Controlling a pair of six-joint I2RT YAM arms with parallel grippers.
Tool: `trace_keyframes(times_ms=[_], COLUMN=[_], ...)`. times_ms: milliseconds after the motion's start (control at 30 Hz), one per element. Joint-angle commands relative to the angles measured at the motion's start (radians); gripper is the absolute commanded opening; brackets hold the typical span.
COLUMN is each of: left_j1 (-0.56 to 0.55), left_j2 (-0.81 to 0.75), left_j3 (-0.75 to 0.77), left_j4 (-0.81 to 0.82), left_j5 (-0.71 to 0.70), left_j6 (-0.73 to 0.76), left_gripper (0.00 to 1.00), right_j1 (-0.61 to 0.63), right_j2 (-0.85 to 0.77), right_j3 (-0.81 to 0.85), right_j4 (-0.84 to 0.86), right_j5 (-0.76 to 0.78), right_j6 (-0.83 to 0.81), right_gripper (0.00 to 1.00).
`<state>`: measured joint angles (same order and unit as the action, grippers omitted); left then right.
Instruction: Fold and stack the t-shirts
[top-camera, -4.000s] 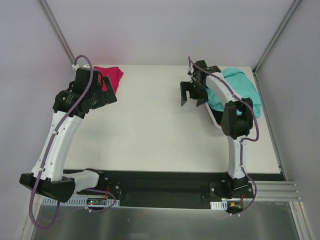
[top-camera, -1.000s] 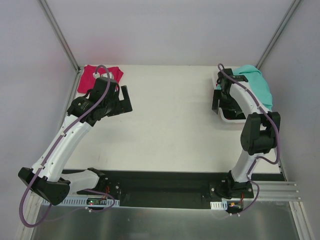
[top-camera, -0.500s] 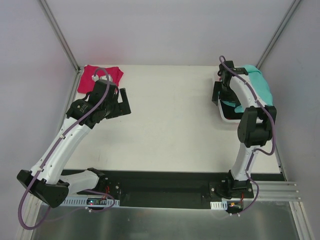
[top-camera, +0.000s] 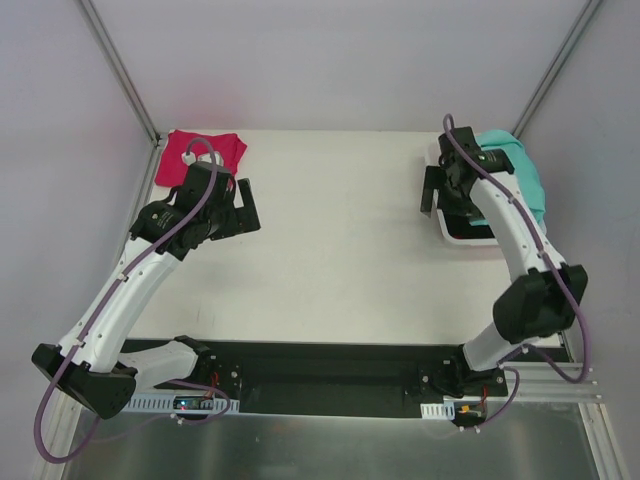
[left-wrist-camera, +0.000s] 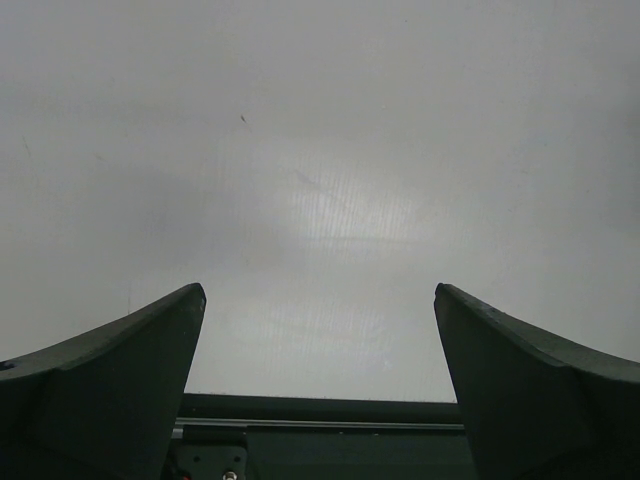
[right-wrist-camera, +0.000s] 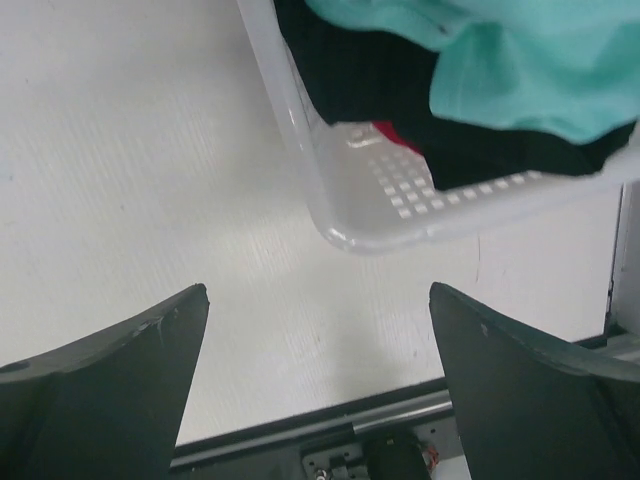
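A white basket (top-camera: 463, 238) is set at the table's (top-camera: 340, 270) right edge. The teal shirt (top-camera: 522, 172) is heaped over it, above a black garment (right-wrist-camera: 350, 70) and a red garment (right-wrist-camera: 393, 134). The pink shirt (top-camera: 178, 150) lies well left of the basket, with bare surface between. The right gripper (top-camera: 431, 190) is held wide just left of the basket, and the left gripper (top-camera: 246, 205), also wide, is far left of it. Nothing is gripped. Since half a second ago, the right elbow has been swung away from the basket.

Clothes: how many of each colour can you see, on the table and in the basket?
Magenta-pink cloth t-shirt, on the table: 1
Teal cloth t-shirt, in the white plastic basket: 1
Black cloth garment, in the basket: 1
Red cloth garment, only a sliver showing: 1
Total: 4
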<state>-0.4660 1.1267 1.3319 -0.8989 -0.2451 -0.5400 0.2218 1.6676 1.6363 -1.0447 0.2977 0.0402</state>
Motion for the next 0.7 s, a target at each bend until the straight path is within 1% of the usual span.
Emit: trace_keyframes(times_ms=[0,33,133,333,500,667], left_j1=[-0.008,-0.008,-0.008,-0.008,-0.008,-0.008], left_j2=[-0.007,-0.008,-0.005,-0.007,-0.007,-0.007], left_j3=[-0.01,-0.013,-0.02,-0.034,-0.036,-0.027], left_j4=[0.011,0.015,0.029,0.037,0.04,0.038], left_j5=[-0.003,0.001,0.015,0.023,0.023,0.017], left_j6=[-0.018,-0.018,-0.021,-0.028,-0.029,-0.025], left_gripper=[0.99,0.99,0.99,0.99,0.99,0.99], right_j1=[0.011,0.022,0.033,0.034,0.028,0.007], right_j2=[-0.17,-0.211,-0.261,-0.266,-0.197,-0.088], right_j3=[-0.153,-0.215,-0.285,-0.392,-0.431,-0.399], right_j4=[-0.046,-0.034,-0.011,0.041,0.107,0.16], right_j5=[-0.002,-0.011,-0.011,0.004,0.017,0.015], right_j6=[0.056,0.067,0.084,0.089,0.084,0.072], right_gripper=[0.96,0.96,0.96,0.96,0.96,0.96])
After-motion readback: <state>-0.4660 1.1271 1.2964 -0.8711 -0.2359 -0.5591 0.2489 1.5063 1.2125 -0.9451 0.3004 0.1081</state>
